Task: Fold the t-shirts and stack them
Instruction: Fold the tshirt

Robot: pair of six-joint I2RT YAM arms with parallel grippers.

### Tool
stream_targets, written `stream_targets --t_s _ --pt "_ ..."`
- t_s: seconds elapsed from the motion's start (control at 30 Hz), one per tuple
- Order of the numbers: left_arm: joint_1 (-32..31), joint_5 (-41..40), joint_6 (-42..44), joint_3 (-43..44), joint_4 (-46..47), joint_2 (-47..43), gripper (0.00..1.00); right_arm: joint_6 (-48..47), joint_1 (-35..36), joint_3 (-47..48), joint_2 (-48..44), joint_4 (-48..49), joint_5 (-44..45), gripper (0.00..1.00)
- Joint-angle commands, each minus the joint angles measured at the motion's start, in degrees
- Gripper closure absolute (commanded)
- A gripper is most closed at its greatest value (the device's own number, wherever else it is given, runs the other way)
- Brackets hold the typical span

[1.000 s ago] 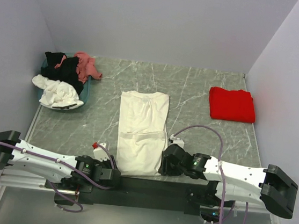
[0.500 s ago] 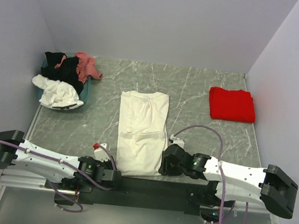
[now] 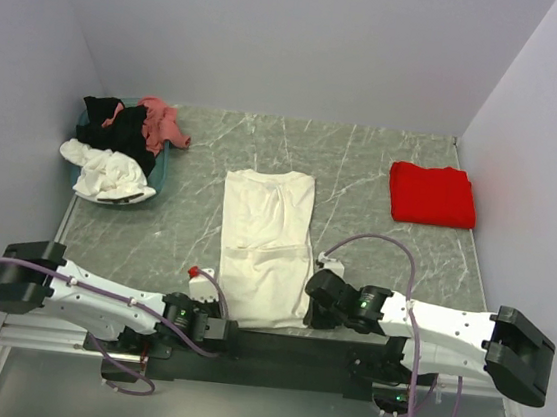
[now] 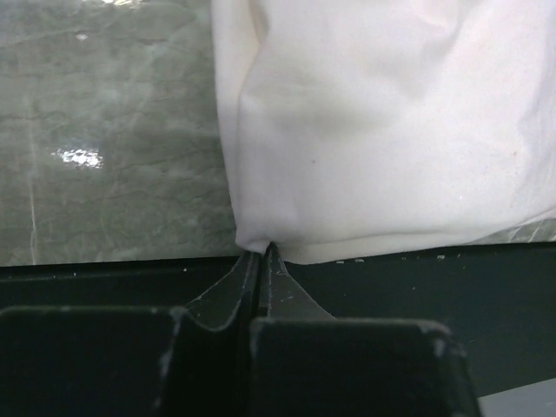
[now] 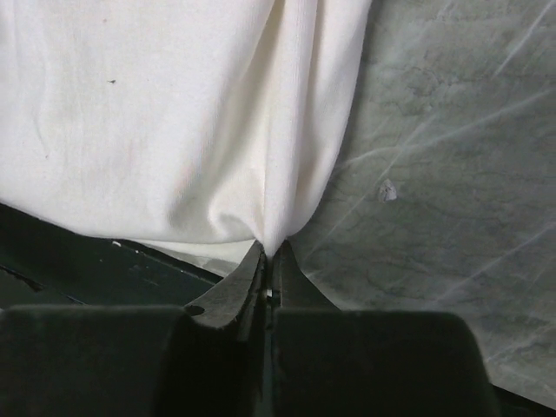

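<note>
Your left arm has slid to the right since a second ago, and its left gripper (image 4: 261, 252) now sits at the near left corner of the cream shirt (image 3: 265, 237), where before it lay short of that corner. Your right gripper (image 5: 269, 252) has barely shifted and sits at the near right corner. The left fingers are pressed together with the corner of the cloth pinched at their very tips. The shirt spreads away ahead and to the right of them, and bare grey table (image 4: 104, 130) lies ahead to their left. The right fingers are likewise closed on the hem, and the cloth gathers into a few folds running up from the pinch. Most of the shirt lies ahead and to their left, with marbled surface to their right. The shirt is a long folded strip, its near hem reaching the black strip (image 4: 434, 287) just beside both grippers. The folded red shirt (image 3: 432, 194) lies well ahead and to the right of the right gripper. The black shirt (image 3: 116, 130), pink shirt (image 3: 155, 122) and white shirt (image 3: 107, 171) are heaped on a teal bin (image 3: 165, 163), far ahead and left of the left gripper.
</note>
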Motion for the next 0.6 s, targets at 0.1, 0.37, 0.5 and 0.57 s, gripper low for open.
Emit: stream_targets --t_s 0.1,0.37,0.5,0.57 --pt "0.1 -1.6 10.2 1.3 2.4 3.9 1.00 -1.2 1.0 1.4 -4.2 -9.4 -0.3 1.00" --pt "0.0 4.6 17.6 -2.3 9.5 -7.9 1.00 -0.8 1.8 -0.6 -9.9 -10.0 -6.6 1.00" --pt "-0.4 5.2 17.9 -2.4 9.6 -13.5 1.00 0.4 3.4 -0.6 -12.8 -11.3 -8.3 1.00" --pt "-0.9 4.9 18.6 -0.5 8.9 -13.7 1.00 0.3 3.9 -0.7 -14.2 -10.8 -10.3 1.00"
